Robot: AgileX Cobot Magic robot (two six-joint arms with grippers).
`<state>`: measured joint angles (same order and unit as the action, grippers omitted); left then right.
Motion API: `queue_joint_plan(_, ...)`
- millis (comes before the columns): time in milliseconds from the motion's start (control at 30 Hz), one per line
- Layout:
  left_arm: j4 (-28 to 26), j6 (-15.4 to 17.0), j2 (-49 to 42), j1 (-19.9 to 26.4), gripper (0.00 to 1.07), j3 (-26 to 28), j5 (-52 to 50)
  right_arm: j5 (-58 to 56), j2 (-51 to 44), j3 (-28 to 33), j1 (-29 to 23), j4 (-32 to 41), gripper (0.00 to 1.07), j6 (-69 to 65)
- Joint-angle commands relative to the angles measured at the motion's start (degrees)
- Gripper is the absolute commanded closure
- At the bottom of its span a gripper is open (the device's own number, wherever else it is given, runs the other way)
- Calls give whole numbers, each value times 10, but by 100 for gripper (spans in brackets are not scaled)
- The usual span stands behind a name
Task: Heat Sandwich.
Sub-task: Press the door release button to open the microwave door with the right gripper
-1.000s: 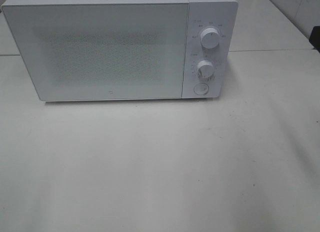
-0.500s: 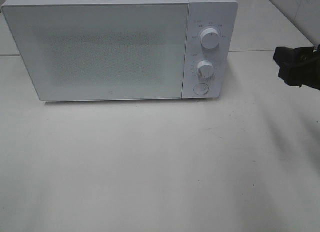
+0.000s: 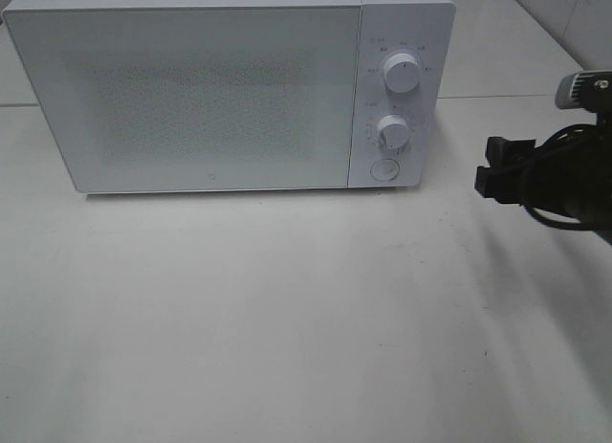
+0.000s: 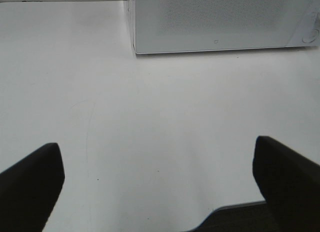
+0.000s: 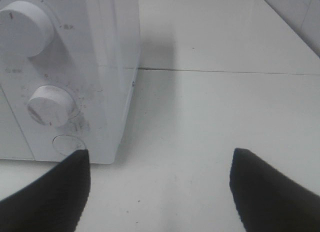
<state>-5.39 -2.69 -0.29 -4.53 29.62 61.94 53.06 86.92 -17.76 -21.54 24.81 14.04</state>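
Microwave [image 3: 229,89] shut. Sandwich nowhere in view, so we cannot place it. Right fingers [image 5: 270,192] spread, empty, near the round button [image 3: 383,170]. Left fingers [image 4: 285,182] spread, empty, over bare bench [image 4: 150,117]. We judge this the door-opening step. The next move calls for a press on that button.

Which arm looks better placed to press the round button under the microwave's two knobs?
Right, probably: the right fingers hover open beside the control panel, level with the round button. The left fingers sit farther off, facing the door.
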Motion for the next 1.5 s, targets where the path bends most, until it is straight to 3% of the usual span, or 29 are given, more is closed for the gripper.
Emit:
queue_joint_plan(33,-1,0,-3,1,10,-1,-7,35,22,0,-23,7,31,10)
queue_joint_plan(467,-1,0,-3,1,10,-1,-7,105,119,-15,-171,119,32,-23)
queue_joint_plan(633,-1,0,-3,1,10,-1,-7,108,136,-25,-199,125,32,-34)
queue_joint_plan(967,-1,0,-3,1,10,-1,-7,109,137,-25,-203,126,33,-113)
queue_joint_plan(1267,-1,0,-3,1,10,-1,-7,116,137,-25,-203,133,35,-328)
queue_joint_plan(1500,-1,0,-3,1,10,-1,-7,115,137,-25,-203,151,43,-615)
